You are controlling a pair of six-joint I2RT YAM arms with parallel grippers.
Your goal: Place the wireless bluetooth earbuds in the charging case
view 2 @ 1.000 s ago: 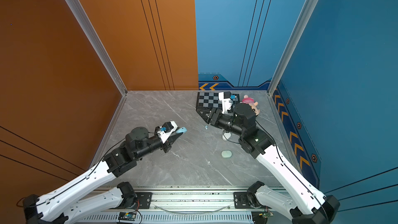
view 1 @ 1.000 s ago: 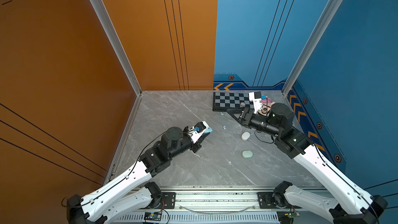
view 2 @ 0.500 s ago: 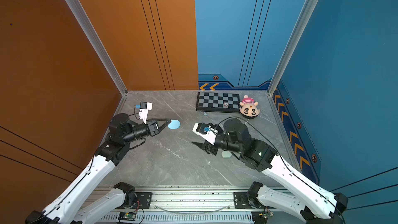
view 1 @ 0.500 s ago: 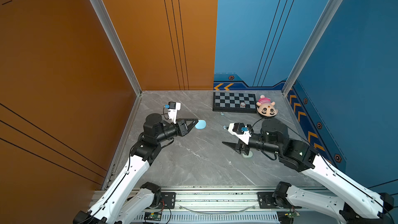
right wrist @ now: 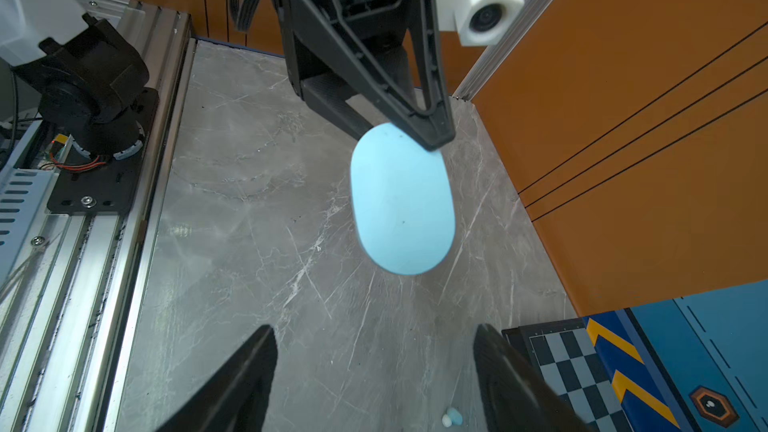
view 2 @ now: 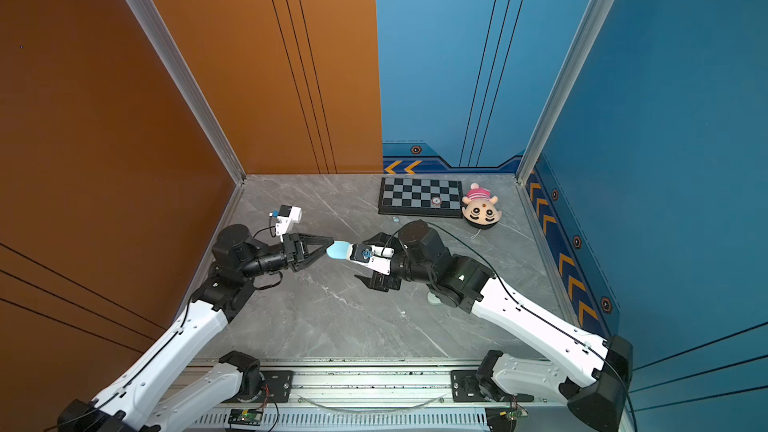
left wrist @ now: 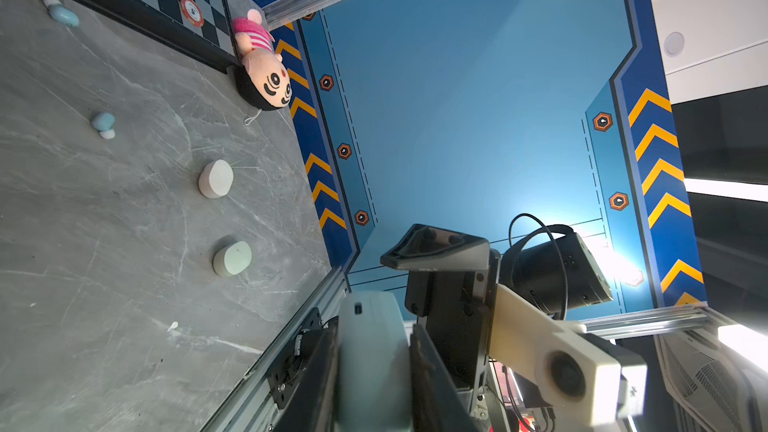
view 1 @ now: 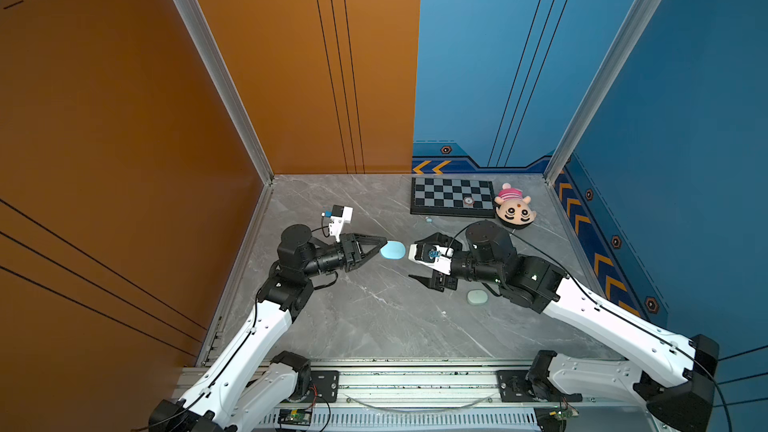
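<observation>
My left gripper (view 1: 383, 245) is shut on one end of a pale blue, pebble-shaped charging case (view 1: 392, 250), held flat above the table; the case (right wrist: 402, 205) fills the middle of the right wrist view and sits between the jaws in the left wrist view (left wrist: 372, 351). My right gripper (view 1: 417, 259) faces it from the right, open and holding nothing, a short gap away. A pale blue and white earbud (view 1: 429, 219) lies by the chessboard's front edge, also seen in the right wrist view (right wrist: 453, 417). A second earbud (left wrist: 103, 121) lies nearer the middle.
A mint green case (view 1: 477, 297) lies under the right forearm, and a white case (left wrist: 216, 178) lies beyond it. The chessboard (view 1: 453, 197) and a plush doll (view 1: 515, 211) sit at the back right. Orange wall on the left, rail along the front.
My right gripper has come from the chessboard at the back to the table's middle and opened wider, now facing the case. The left arm swung round while keeping hold of the blue case.
</observation>
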